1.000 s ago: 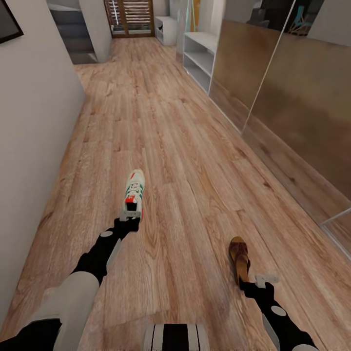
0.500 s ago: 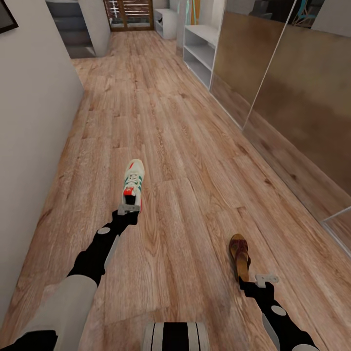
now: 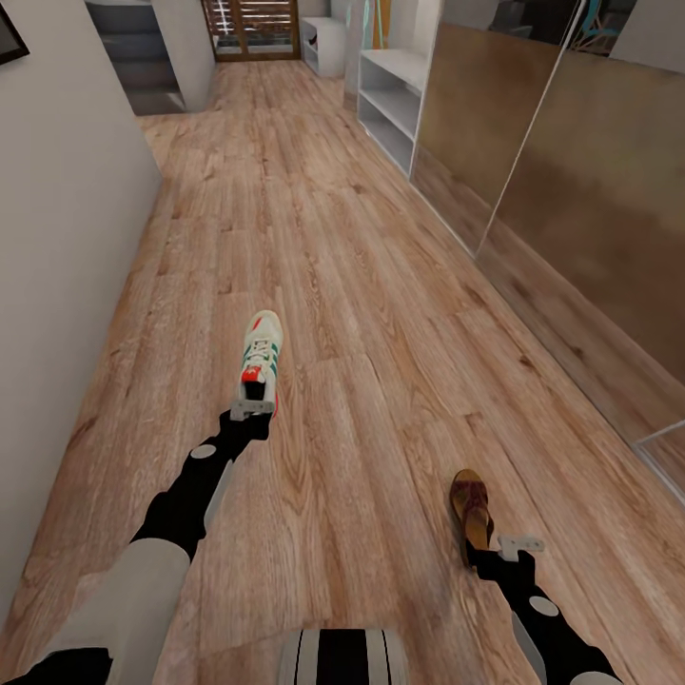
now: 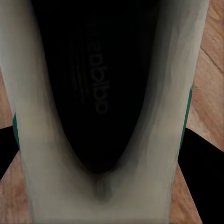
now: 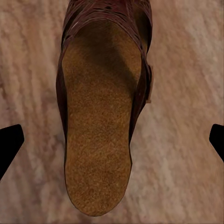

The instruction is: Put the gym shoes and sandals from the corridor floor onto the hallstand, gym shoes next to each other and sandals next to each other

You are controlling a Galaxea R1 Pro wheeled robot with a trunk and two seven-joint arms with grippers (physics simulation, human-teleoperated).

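A white gym shoe (image 3: 262, 350) with green stripes and a red-orange tongue patch points away from me over the corridor floor (image 3: 362, 285). My left gripper (image 3: 255, 411) is shut on its heel. In the left wrist view the shoe's dark opening (image 4: 100, 93) sits between black fingers (image 4: 205, 163) pressed to its sides. A dark brown sandal (image 3: 470, 504) with a tan insole (image 5: 100, 130) lies flat on the planks. My right gripper (image 3: 502, 550) is at its heel, and its fingertips (image 5: 9, 140) stand wide apart and clear of the sandal.
A white open-shelved rack (image 3: 390, 95) stands against the right wall far ahead, and another white unit (image 3: 323, 43) stands farther back. I cannot tell which one is the hallstand. Glass panels (image 3: 571, 190) line the right side and a grey wall (image 3: 67, 238) lines the left.
The head view has shifted slightly, so the camera has moved. The sandal now lies a little closer to my right gripper. The left gripper keeps its hold on the gym shoe.
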